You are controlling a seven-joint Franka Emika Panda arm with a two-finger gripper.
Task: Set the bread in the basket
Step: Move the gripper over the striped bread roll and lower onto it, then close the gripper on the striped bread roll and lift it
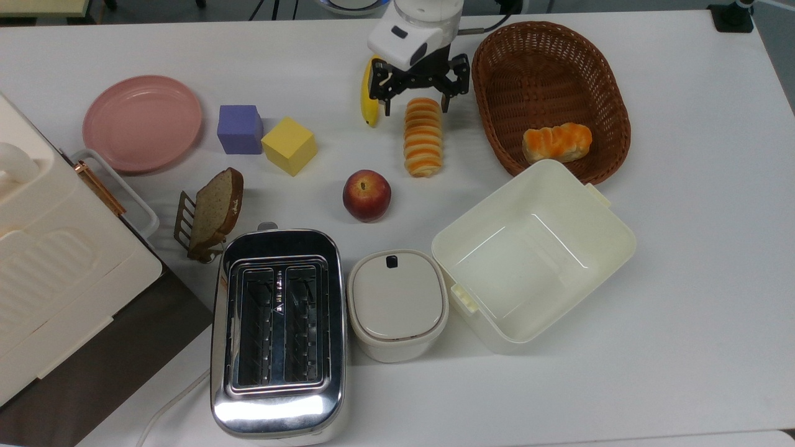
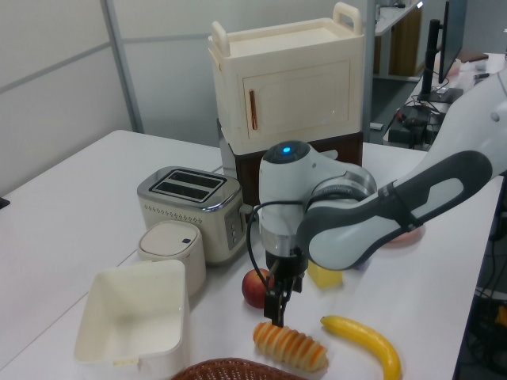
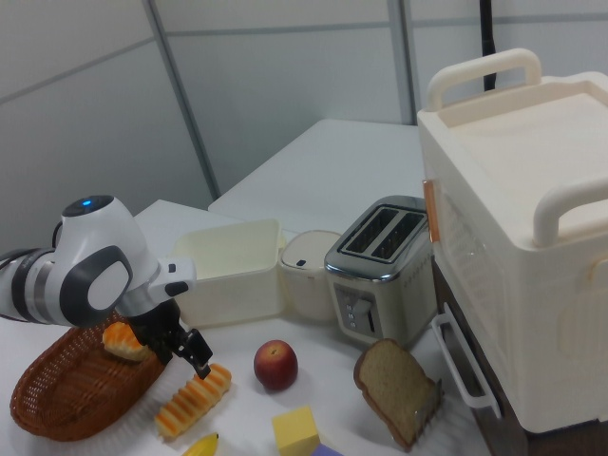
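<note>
In the top view, the claw [image 1: 415, 97] is seen spread wide astride the far end of the bread [image 1: 423, 136], which lies flat on the white tabletop [image 1: 683, 347] between a banana [image 1: 371, 93] and the basket [image 1: 549, 99], outside its rim. In the left view, the roll [image 2: 290, 346] is shown just below the black fingers [image 2: 278, 305], its ridged crust judged light and soft, likely crushed if squeezed hard. In the right view, a grip across the narrow width near one end [image 3: 193, 399] is suggested, though a mid-length hold is judged steadier.

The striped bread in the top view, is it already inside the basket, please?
No, the bread lies on the table beside the basket.
</note>
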